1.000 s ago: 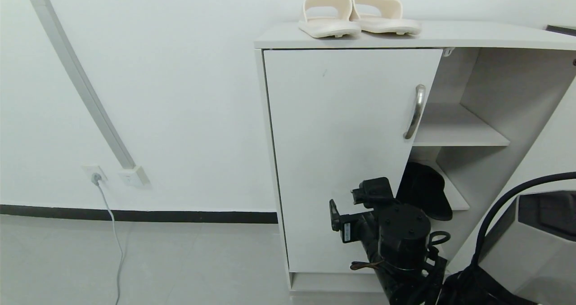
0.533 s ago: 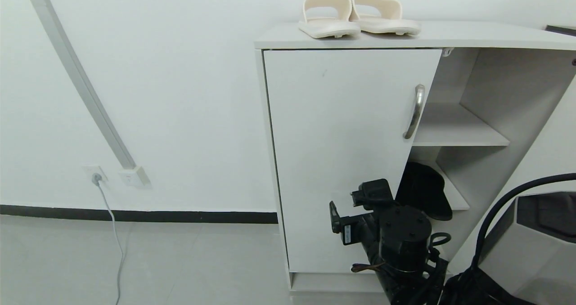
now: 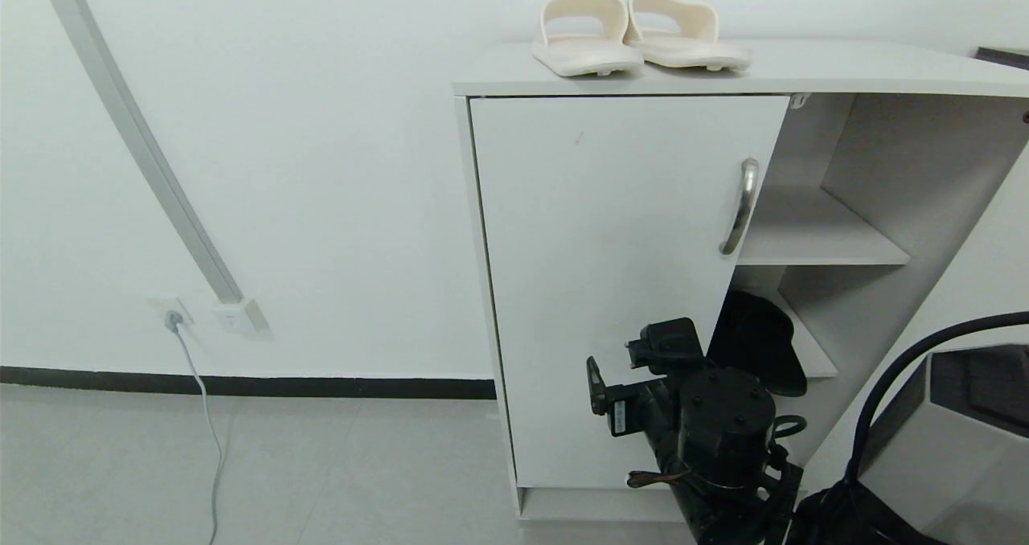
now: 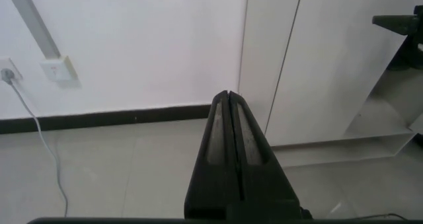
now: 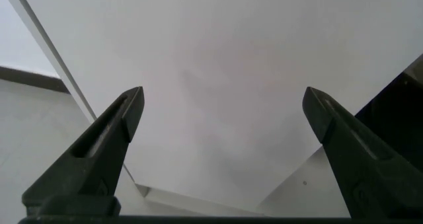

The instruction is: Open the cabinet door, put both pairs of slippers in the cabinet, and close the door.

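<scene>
A white cabinet (image 3: 611, 67) stands against the wall. Its left door (image 3: 611, 288), with a metal handle (image 3: 741, 206), is closed. The right half stands open with its door (image 3: 977, 280) swung out, showing shelves (image 3: 812, 243). A cream pair of slippers (image 3: 639, 34) sits on the cabinet top. A black pair (image 3: 760, 340) lies on the lower shelf. My right gripper (image 3: 635, 360) (image 5: 223, 95) is open, close in front of the closed door's lower part, beside the black pair. My left gripper (image 4: 228, 98) is shut on nothing, low over the floor left of the cabinet (image 4: 317, 65).
A wall socket (image 3: 170, 317) with a grey cable (image 3: 211, 440) sits low on the wall at the left, below a slanted conduit (image 3: 137, 135). Grey floor (image 3: 281, 473) lies open to the left of the cabinet.
The head camera has shifted a little, so the whole cabinet sits slightly lower in the picture. My right arm stays almost where it was by the door.
</scene>
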Available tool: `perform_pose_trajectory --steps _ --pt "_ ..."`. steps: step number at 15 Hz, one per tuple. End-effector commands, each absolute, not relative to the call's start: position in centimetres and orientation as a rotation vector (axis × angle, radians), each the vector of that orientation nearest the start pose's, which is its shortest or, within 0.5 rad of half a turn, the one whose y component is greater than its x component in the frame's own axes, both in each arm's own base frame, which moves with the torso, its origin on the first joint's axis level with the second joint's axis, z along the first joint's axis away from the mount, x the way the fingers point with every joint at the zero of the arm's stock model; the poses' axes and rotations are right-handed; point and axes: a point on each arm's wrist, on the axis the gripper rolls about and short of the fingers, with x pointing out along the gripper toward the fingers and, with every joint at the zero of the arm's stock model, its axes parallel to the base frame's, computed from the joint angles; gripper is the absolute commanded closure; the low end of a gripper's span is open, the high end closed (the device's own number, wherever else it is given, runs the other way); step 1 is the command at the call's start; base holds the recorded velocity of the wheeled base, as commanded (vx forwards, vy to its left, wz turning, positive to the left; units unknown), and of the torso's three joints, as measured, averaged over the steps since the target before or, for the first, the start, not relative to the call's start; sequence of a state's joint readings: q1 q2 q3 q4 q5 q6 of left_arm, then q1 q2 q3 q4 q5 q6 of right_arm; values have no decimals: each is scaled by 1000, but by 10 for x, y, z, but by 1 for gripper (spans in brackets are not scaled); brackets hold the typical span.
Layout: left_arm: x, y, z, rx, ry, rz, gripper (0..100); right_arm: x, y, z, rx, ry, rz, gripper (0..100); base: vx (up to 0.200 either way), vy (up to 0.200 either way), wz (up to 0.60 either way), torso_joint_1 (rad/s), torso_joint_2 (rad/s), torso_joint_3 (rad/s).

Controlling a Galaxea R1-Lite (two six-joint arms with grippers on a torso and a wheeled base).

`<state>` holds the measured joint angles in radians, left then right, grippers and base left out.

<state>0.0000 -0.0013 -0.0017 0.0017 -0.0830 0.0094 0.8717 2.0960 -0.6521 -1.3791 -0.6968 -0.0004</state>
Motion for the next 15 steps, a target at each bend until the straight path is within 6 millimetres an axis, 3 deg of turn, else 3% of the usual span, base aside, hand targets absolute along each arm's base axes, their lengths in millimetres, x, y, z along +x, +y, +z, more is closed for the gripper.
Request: perform_pose_trajectory --steps 1,6,15 --pt "-23 -2 76 9 -2 -83 100 233 254 89 -53 50 175 0 0 0 0 22 -242 -344" --pt "-23 -2 76 9 -3 -83 100 232 254 88 -55 52 176 0 0 0 0 59 -471 -368" --pt "-23 -2 76 9 -2 -83 100 231 254 87 -61 57 178 0 0 0 0 141 -466 -331"
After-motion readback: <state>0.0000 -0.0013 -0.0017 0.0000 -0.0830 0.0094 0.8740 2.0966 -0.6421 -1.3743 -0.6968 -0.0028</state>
